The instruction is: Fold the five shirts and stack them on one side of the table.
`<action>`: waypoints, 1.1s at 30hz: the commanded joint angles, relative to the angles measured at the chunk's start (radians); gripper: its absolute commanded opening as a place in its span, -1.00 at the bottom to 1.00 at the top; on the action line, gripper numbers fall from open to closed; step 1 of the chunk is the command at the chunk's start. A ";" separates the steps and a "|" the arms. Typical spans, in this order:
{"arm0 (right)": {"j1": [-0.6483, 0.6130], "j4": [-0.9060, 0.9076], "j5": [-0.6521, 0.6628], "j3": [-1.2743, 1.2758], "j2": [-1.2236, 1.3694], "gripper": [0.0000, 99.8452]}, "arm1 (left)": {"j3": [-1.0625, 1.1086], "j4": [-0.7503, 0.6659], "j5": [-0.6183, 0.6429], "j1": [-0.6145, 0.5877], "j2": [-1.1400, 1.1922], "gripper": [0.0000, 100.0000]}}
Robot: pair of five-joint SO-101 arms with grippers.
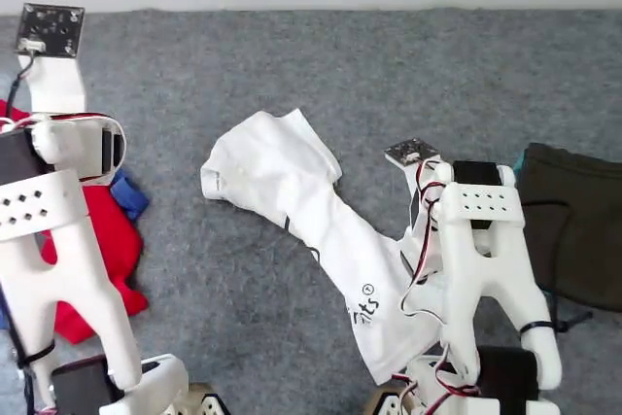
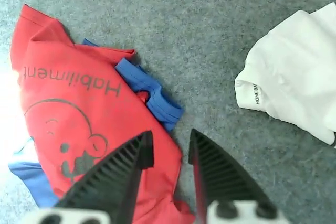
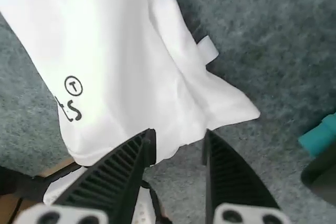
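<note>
The white shirt (image 1: 311,230) is lying crumpled and stretched slantwise across the middle of the grey table cover (image 1: 389,75). Its collar end is pointing away from the arms, and its printed hem end is reaching the table's near edge by the right arm's base. It is not folded: the cloth is bunching at the collar end and narrowing into a twisted band.

The right gripper (image 3: 178,135) is hanging just above the hem edge of the white shirt. Its jaws are standing apart with nothing between them, and a loose corner of the white cloth is sticking out past them onto bare cover.

The left gripper (image 2: 170,137) is hovering well away from the white shirt, over the edge of a red shirt (image 2: 73,103) with a dark print. Its jaws are likewise parted and gripping nothing. A blue shirt (image 2: 149,95) is peeking out from under the red one on the side facing the white shirt. Between the blue edge and the white collar a strip of bare grey cover is running free.

Beyond the right arm from the white shirt a dark shirt (image 1: 573,225) is lying flat, with a teal edge (image 3: 320,135) showing beside it — too little to name. Past the collar end of the white shirt the cover is stretching bare to the far table edge — the widest open room.
</note>
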 commanded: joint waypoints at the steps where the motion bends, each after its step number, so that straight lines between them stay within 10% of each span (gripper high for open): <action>1: 0.012 -0.021 0.031 -0.038 0.001 -0.67 | -0.005 -0.009 0.003 -0.003 -0.029 -0.78; 33: 0.107 -0.114 0.095 -0.038 0.317 -0.90 | 0.053 -0.015 0.003 -0.005 -0.031 -0.78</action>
